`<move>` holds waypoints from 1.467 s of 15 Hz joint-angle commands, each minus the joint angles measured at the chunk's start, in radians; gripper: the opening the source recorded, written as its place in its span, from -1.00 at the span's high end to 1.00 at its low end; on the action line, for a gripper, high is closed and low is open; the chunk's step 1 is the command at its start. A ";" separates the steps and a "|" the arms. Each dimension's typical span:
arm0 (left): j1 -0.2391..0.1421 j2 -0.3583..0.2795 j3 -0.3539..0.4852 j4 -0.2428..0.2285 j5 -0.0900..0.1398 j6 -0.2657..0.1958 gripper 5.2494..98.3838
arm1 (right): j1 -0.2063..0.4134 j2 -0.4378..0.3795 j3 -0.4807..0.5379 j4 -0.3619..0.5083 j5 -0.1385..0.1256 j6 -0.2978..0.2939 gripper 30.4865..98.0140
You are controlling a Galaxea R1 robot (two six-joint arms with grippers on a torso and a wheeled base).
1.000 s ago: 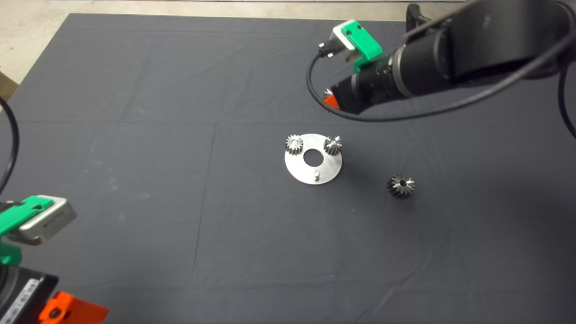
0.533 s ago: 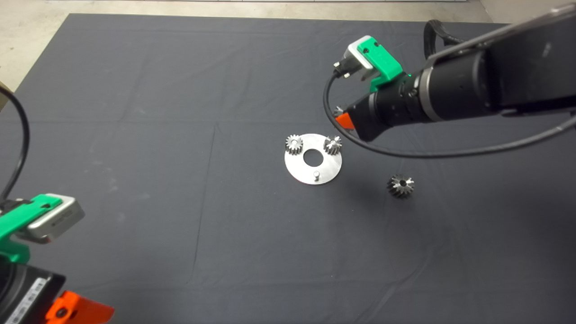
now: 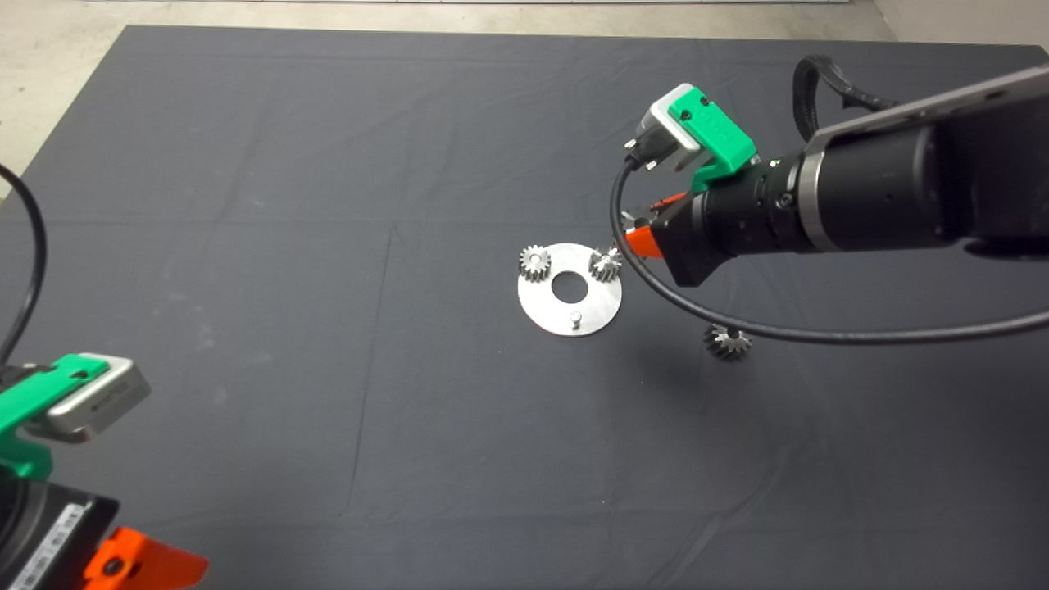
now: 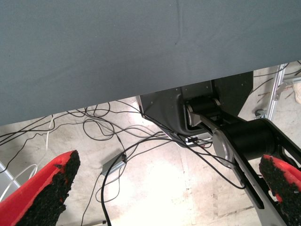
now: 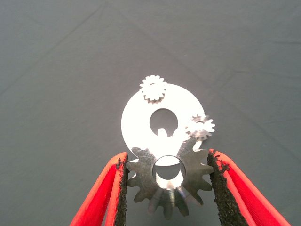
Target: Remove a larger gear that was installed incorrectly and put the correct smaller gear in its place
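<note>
My right gripper (image 3: pixel 643 229) hovers just beyond the right rim of the round steel plate (image 3: pixel 594 307). It is shut on the smaller gear (image 5: pixel 168 181), held by its toothed rim between both pads above the plate (image 5: pixel 136 122). In the head view only a sliver of that gear (image 3: pixel 629 220) shows. Two paler gears (image 3: pixel 534 263) (image 3: pixel 606 264) sit on the plate's far pegs. The near peg (image 3: pixel 576 318) is bare. The larger gear (image 3: pixel 728 344) lies on the mat right of the plate, partly behind my right arm's cable.
My left gripper (image 3: pixel 135 565) is parked open at the lower left edge. Its wrist view shows the mat's edge (image 4: pixel 141 89), cables and floor below. The mat's far edge meets pale floor (image 3: pixel 328 12).
My right arm has come from the far side down towards the plate's right rim with the gear in it. Its cable now crosses the larger gear. The left arm has barely moved.
</note>
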 commanded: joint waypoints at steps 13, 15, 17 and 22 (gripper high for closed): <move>-0.003 -0.026 0.013 -0.017 0.006 -0.007 -0.99 | -0.120 -0.016 0.094 -0.228 -0.053 0.074 0.71; -0.003 -0.026 0.013 -0.017 0.006 -0.007 -0.99 | -0.168 -0.016 0.094 -0.267 -0.055 0.074 0.71; -0.003 -0.026 0.013 -0.017 0.006 -0.007 -0.99 | -0.206 -0.016 0.093 -0.295 -0.059 0.069 0.71; 0.003 -0.026 0.016 -0.017 0.006 -0.007 -0.99 | -0.272 -0.005 0.072 -0.342 -0.059 0.060 0.71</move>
